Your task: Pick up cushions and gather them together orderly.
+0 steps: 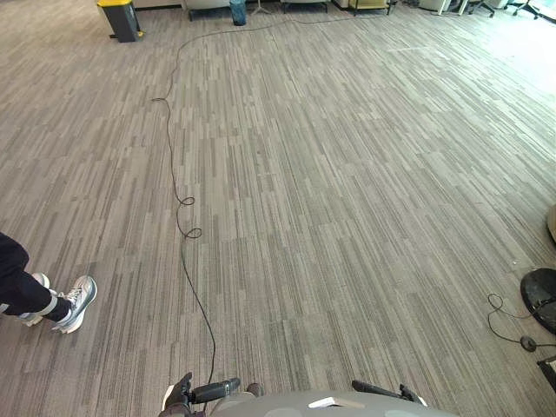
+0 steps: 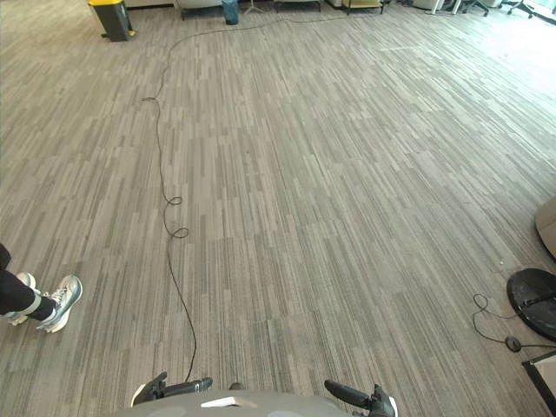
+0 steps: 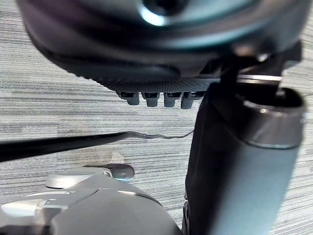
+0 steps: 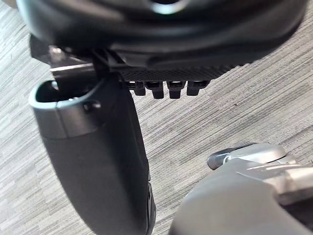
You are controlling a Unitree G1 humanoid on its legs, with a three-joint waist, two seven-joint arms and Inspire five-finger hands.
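The left hand [image 3: 146, 73] and the right hand [image 4: 166, 73] are held low beside the body, the fingers [image 3: 151, 99] loosely apart and nothing gripped. A tan shape [image 2: 549, 228], possibly a cushion, is seen on the floor [image 1: 330, 191] well off to the right. The right hand is therefore judged nearer. Its long axis cannot be told.

Tan shape [image 2: 548, 228] at my far right
It lies low on the grey carpet [image 2: 330, 217], rounded along its near edge and cut off by the frame; I cannot tell whether it is a cushion.
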